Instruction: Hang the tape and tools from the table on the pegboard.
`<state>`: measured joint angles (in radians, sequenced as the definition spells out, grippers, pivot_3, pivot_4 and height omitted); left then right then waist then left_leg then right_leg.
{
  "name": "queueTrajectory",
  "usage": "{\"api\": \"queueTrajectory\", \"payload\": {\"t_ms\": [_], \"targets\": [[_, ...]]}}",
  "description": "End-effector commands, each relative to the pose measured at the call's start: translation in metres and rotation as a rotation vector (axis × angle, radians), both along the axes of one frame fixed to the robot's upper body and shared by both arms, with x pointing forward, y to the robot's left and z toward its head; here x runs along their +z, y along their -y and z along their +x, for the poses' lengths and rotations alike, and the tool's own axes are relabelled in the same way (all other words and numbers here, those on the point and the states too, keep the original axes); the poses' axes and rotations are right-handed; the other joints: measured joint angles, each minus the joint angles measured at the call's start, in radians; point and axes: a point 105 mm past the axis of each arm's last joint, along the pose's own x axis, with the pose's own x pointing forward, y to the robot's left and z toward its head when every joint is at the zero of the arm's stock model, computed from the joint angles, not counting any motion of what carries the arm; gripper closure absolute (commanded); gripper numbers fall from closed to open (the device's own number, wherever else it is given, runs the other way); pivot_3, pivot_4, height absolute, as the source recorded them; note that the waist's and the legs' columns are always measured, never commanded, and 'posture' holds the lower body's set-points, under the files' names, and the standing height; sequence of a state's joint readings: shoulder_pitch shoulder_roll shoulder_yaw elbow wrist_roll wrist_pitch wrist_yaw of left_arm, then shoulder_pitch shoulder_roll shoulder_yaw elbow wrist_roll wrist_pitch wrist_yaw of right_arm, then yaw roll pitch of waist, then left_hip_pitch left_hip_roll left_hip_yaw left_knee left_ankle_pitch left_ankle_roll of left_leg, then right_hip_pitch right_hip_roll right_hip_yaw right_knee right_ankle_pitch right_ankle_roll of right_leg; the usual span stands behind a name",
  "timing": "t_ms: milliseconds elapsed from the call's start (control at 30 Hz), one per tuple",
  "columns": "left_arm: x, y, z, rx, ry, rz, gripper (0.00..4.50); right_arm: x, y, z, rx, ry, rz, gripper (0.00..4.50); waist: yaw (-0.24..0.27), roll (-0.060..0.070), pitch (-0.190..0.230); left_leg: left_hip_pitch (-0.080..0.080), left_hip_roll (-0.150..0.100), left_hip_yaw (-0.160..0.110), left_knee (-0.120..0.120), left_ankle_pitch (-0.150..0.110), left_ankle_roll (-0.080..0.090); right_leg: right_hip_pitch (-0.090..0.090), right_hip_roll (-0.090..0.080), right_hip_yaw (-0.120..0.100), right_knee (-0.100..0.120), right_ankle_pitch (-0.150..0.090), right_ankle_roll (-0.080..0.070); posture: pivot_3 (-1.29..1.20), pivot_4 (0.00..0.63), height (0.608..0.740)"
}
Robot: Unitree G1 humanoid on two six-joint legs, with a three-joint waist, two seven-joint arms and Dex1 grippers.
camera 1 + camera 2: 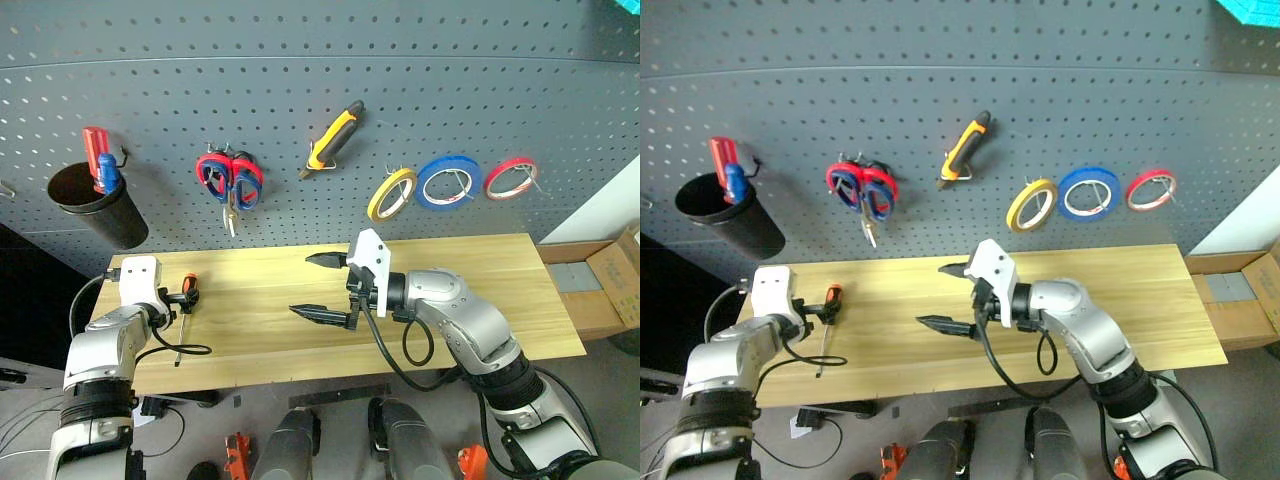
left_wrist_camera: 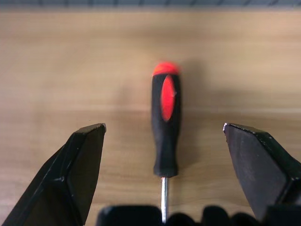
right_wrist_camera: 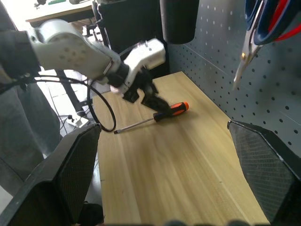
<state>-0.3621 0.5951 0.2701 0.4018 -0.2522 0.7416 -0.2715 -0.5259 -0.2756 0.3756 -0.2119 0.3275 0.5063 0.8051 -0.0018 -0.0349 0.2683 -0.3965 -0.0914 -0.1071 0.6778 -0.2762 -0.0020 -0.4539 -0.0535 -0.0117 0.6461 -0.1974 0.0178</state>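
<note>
Straddling the screwdriver [image 2: 165,125] (tip hidden), left gripper [image 2: 164,141] gapes; right gripper [image 1: 322,287] spread, empty.

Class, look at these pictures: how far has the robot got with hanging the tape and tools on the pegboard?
Done: the yellow tape, the scissors and the yellow-and-black tool already hang on the pegboard. In hand: the left gripper is open, its fingers on either side of the orange-and-black screwdriver, which lies on the table, not yet gripped. The right gripper is open and empty. Left: grip and hang that screwdriver.
</note>
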Motion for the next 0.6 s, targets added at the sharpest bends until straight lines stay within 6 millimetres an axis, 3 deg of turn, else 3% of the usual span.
{"api": "queueTrajectory", "payload": {"t_ms": [33,233,300,367,600], "targets": [[-0.004,0.000,0.001,-0.012,-0.029,-0.009,0.19,0.011,-0.003,-0.006,0.021,0.048,0.026,0.00,-0.001,0.000,0.000,-0.002,0.000,0.000,0.000,0.000,0.000,-0.001,0.000,0.000,0.000,0.000,0.000,0.03,0.248,0.740],[-0.021,0.008,0.008,-0.015,-0.065,-0.043,0.19,0.012,-0.002,-0.006,0.016,0.053,0.019,0.00,0.000,0.000,0.000,-0.002,-0.001,0.001,0.001,-0.001,0.001,-0.001,-0.001,0.000,-0.001,0.000,0.000,0.02,0.252,0.740],[-0.021,0.005,0.010,0.001,-0.049,-0.025,0.55,0.012,-0.001,-0.007,0.013,0.052,0.020,0.00,-0.001,0.000,0.000,-0.002,-0.001,0.001,0.001,-0.001,0.001,-0.001,-0.001,0.000,0.000,0.000,0.000,0.01,0.255,0.740],[-0.020,0.004,0.012,0.002,-0.043,-0.027,1.09,0.012,0.000,-0.007,0.010,0.050,0.019,0.00,-0.001,0.000,0.000,-0.002,-0.001,0.001,0.001,-0.001,0.001,-0.001,-0.001,0.000,0.000,0.000,0.000,0.01,0.255,0.740],[-0.010,0.010,0.007,-0.038,-0.012,-0.035,3.61,0.014,0.000,-0.006,0.010,0.057,0.019,0.00,-0.003,0.000,0.000,-0.002,-0.001,0.003,0.001,-0.003,0.003,-0.001,-0.002,0.001,-0.001,0.000,0.000,0.01,0.252,0.740]]}}
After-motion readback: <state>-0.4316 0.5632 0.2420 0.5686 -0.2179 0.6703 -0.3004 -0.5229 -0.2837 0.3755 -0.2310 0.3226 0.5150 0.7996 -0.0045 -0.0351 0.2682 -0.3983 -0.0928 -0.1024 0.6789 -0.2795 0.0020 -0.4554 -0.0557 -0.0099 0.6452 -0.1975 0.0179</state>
